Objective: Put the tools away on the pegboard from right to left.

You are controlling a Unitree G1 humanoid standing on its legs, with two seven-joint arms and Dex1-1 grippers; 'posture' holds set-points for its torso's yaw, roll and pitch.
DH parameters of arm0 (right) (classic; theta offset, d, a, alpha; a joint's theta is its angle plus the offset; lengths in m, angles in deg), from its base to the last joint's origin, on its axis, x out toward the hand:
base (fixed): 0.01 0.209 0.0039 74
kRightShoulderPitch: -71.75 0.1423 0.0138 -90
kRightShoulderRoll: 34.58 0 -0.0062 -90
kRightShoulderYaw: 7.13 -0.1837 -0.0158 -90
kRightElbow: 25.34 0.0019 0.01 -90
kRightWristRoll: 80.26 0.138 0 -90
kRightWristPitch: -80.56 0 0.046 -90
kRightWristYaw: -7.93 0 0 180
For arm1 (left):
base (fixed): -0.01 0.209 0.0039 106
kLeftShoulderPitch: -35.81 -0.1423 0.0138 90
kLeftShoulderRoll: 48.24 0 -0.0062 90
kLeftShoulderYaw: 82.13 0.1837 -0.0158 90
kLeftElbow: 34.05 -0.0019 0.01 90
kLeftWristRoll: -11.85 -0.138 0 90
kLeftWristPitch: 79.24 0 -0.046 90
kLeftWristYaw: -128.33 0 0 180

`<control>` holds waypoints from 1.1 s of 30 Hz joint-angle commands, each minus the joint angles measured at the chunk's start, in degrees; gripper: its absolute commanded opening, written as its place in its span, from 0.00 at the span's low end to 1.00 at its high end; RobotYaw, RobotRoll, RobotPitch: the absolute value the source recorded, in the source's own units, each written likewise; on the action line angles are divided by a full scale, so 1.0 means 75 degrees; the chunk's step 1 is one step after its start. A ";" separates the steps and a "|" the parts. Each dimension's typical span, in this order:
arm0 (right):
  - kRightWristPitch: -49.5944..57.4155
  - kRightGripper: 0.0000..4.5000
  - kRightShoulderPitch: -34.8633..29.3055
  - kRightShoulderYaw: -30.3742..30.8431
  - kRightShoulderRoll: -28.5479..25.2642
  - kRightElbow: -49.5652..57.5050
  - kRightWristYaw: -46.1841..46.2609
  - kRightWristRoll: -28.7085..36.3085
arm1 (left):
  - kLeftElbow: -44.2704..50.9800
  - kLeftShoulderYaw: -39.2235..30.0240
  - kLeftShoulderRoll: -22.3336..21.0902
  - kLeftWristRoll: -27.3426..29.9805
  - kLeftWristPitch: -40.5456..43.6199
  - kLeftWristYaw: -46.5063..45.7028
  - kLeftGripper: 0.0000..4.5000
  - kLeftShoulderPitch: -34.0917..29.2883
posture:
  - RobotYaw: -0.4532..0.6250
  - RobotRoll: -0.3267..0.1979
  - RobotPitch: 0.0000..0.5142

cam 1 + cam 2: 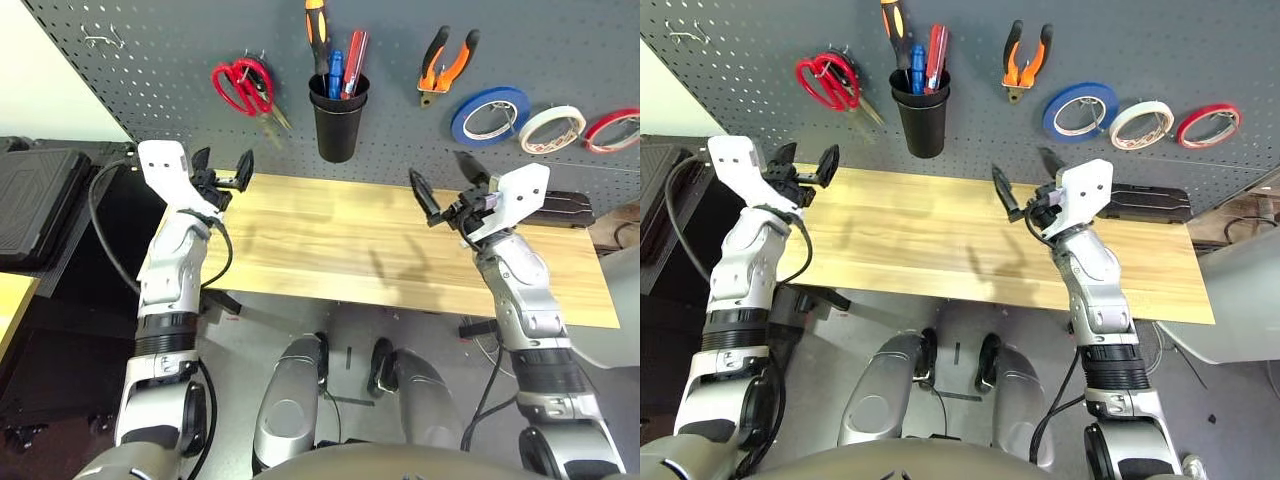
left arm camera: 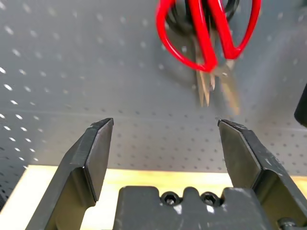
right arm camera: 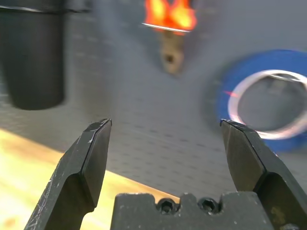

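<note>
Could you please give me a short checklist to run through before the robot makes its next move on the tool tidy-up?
1. Left gripper empty, jaws apart: ok.
2. Right gripper empty, jaws apart: ok.
3. Red-handled scissors hanging on the pegboard: ok.
4. Orange-and-black-handled pliers and whitish tape roll hanging on the pegboard: ok.
5. Black-and-orange-handled screwdriver standing in the black cup on the pegboard: ok.
6. Wooden table free of loose tools: ok on the part in view; a dark flat object behind the right gripper, at the table's far right edge, cannot tell what it is.
</note>
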 commanded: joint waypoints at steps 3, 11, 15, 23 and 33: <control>-0.0696 1.00 -0.0233 -0.0468 0.0044 -0.0731 0.0839 -0.0401 | -0.0462 -0.0267 -0.0228 -0.0143 -0.0747 0.0233 0.99 -0.0385 | 0.57 0.62 0.28; -0.1395 1.00 -0.0057 -0.1036 -0.0151 -0.1733 0.1761 -0.0660 | -0.1187 -0.0426 -0.0571 -0.0151 -0.1687 0.0800 0.99 -0.0690 | 0.55 0.62 0.27; -0.1803 1.00 0.0018 -0.1264 -0.0294 -0.2282 0.2036 -0.0705 | -0.1475 -0.0444 -0.0732 -0.0073 -0.1897 0.1162 0.99 -0.0873 | 0.55 0.62 0.26; -0.2248 1.00 0.0221 -0.1517 -0.0520 -0.3000 0.2176 -0.0591 | -0.1571 -0.0630 -0.0649 0.0297 -0.1763 0.1511 0.99 -0.1003 | 0.54 0.62 0.25; -0.2482 1.00 0.0567 -0.1551 -0.0715 -0.3584 0.2097 -0.0458 | -0.1535 -0.0650 -0.0559 0.0310 -0.1789 0.1447 0.99 -0.0896 | 0.54 0.62 0.27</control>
